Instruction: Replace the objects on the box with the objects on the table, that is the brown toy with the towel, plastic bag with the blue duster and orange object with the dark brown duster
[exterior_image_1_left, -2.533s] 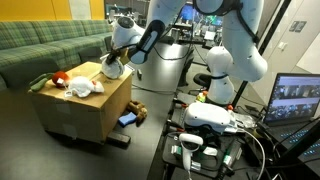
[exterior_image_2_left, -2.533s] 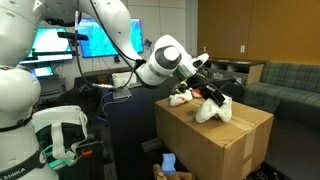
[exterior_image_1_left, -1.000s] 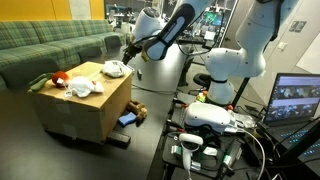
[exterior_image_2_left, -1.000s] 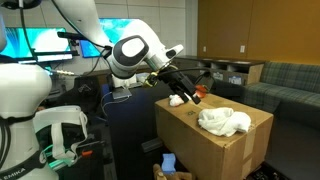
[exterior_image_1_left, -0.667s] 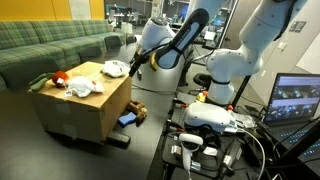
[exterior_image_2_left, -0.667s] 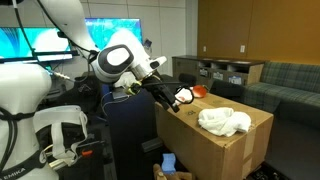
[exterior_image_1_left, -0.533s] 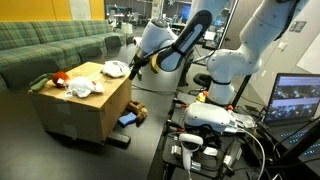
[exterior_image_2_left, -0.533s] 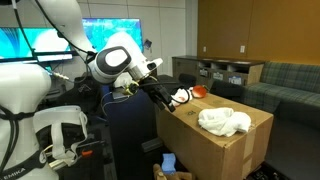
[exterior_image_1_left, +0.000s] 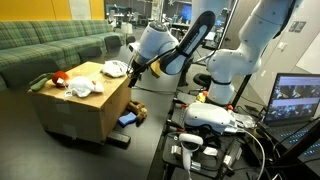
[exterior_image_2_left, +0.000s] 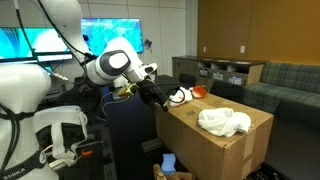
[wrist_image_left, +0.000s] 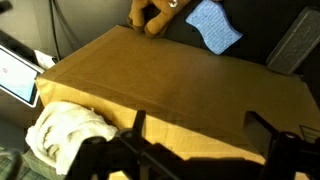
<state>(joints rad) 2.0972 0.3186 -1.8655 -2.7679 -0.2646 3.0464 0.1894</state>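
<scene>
The white towel (exterior_image_1_left: 113, 69) (exterior_image_2_left: 223, 121) (wrist_image_left: 68, 130) lies crumpled on the cardboard box (exterior_image_1_left: 85, 112) (exterior_image_2_left: 225, 150) (wrist_image_left: 180, 75). Also on the box are the plastic bag (exterior_image_1_left: 82, 88) (exterior_image_2_left: 178, 97) and the orange object (exterior_image_1_left: 58, 78) (exterior_image_2_left: 200, 91). On the table beside the box lie the brown toy (exterior_image_1_left: 137, 111) (wrist_image_left: 155, 12) and the blue duster (exterior_image_1_left: 127, 119) (wrist_image_left: 213, 25) (exterior_image_2_left: 168, 162). A dark flat thing (exterior_image_1_left: 117, 139) on the table may be the dark brown duster. My gripper (exterior_image_1_left: 131, 73) (exterior_image_2_left: 163, 98) (wrist_image_left: 200, 125) hangs open and empty at the box's edge, apart from the towel.
A green sofa (exterior_image_1_left: 50, 45) stands behind the box. A VR headset with cables (exterior_image_1_left: 215, 120) and a laptop (exterior_image_1_left: 300, 100) crowd the side next to the arm. Monitors (exterior_image_2_left: 110, 35) and shelves (exterior_image_2_left: 225, 72) stand further back.
The arm has drawn back from over the box top to its edge and dropped lower. The towel stays on the box. The jaws have opened.
</scene>
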